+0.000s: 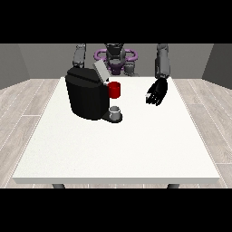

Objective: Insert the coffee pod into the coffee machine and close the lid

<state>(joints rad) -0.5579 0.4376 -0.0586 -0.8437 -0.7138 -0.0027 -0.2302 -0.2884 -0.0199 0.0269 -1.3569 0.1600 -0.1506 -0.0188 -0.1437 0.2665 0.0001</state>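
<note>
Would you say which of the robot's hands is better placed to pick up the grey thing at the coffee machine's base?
Probably its left: the hand at the view's right hangs over the table beside the grey thing at the coffee machine. The other hand is out of sight.

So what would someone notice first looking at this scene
The black coffee machine stands left of centre on the white table, its lid raised, with a red thing at the machine. A black hand hovers at the view's right.

No text, label, brand, number or sign could be read anywhere: none on the coffee machine (pixel 86 97), and none on the white table (pixel 118 149) around it.
</note>
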